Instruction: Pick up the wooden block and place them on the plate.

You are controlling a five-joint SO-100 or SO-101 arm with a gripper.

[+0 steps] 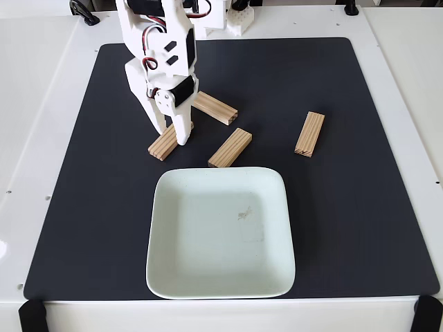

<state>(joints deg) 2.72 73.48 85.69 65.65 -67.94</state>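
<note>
Your gripper [169, 133] points down at the near-left block [165, 143], its two white fingers straddling that block's upper end; the jaws look parted around the wood, but you cannot tell from this fixed view whether they are pressing on it.

You have four wooden blocks, all lying flat on the black mat [360, 207]. The near-left one sits under the gripper, angled. A second block [214, 108] lies just behind the gripper, partly hidden by the arm. A third block [230, 147] lies just above the plate's top rim, near the first but apart from it. The fourth block [309, 134] rests well off to the right, standing alone.

You have one plate [173, 277], pale mint and square with rounded corners, on the mat's near half; a faint smudge marks its middle and no block is on it.

Your arm [159, 48] comes down from the top left of the view, white plastic with black servos and red and white wires showing. The mat covers a white table [41, 138]. No readable writing shows.
</note>
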